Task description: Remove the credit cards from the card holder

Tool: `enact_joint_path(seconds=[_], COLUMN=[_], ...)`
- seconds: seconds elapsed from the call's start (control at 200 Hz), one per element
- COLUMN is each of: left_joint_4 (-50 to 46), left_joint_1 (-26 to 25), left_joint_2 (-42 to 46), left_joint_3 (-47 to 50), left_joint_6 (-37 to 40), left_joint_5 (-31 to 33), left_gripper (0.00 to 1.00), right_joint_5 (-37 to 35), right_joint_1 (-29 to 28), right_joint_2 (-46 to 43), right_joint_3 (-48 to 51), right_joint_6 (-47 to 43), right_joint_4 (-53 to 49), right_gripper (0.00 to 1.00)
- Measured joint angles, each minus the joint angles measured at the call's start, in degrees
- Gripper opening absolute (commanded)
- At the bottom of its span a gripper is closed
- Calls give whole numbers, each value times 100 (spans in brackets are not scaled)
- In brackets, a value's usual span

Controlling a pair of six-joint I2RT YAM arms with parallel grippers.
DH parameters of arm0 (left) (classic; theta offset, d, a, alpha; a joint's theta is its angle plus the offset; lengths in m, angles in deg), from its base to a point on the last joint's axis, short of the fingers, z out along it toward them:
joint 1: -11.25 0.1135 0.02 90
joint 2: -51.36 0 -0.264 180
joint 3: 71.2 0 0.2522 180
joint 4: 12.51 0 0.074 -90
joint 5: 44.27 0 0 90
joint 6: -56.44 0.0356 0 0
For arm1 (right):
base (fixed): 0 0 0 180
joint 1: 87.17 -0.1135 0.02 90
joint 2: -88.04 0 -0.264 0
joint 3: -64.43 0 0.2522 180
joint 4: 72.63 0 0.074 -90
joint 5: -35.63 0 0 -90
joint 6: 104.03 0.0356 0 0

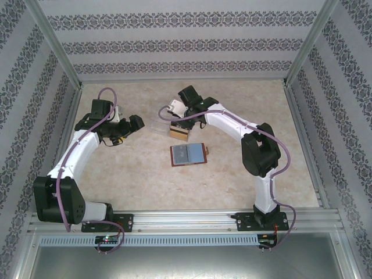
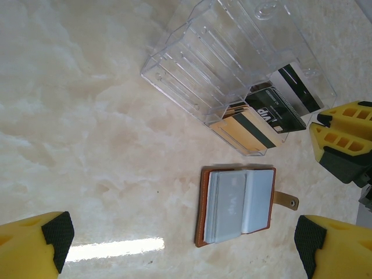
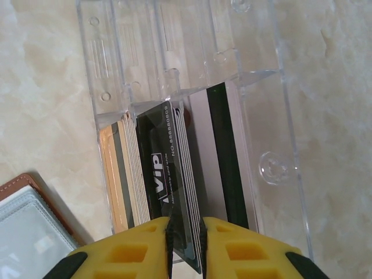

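The brown leather card holder (image 1: 189, 154) lies open on the table, its clear sleeves (image 2: 238, 203) facing up, one with a pale card inside. Behind it is a clear plastic box (image 2: 232, 64) with several credit cards (image 3: 168, 163) standing on edge in one end. My right gripper (image 3: 186, 232) reaches down into that box; its jaws stand a narrow gap apart, astride the top edge of a dark VIP card and the cards next to it. My left gripper (image 2: 183, 235) hovers wide open left of the box (image 1: 165, 125), with nothing between its fingers.
The right gripper's yellow fingers (image 2: 343, 139) show at the right edge of the left wrist view, close to the box. Patterned walls (image 1: 186, 52) and metal frame posts enclose the marble-look table (image 1: 116, 168). The card holder's strap with a snap (image 2: 288, 201) points right.
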Motion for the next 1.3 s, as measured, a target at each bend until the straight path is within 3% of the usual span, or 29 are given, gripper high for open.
enact_joint_path(seconds=[0.19, 0.295, 0.515, 0.744, 1.059, 1.304], left_joint_4=[0, 0, 20, 188, 487, 780], left_joint_1=[0, 0, 0, -15, -304, -542], left_joint_2=[0, -24, -96, -166, -284, -369], left_joint_3=[-2, -2, 13, 151, 310, 448], left_joint_6=[-2, -2, -31, -186, -496, -769], left_joint_5=[-20, -57, -212, -435, -525, -579], left_gripper=[100, 99, 100, 100, 100, 100], right_joint_5=[-76, -387, -645, -581, -708, -951], right_joint_1=[-46, -199, -485, -791, -1088, -1088], right_joint_2=[-581, -1147, -2028, -2033, -1276, -1180], right_joint_3=[313, 732, 1893, 2820, 2798, 2798], right_joint_6=[1156, 2085, 4288, 5842, 6323, 6398], right_joint_4=[85, 114, 146, 212, 299, 306], right_gripper=[55, 62, 67, 70, 64, 62])
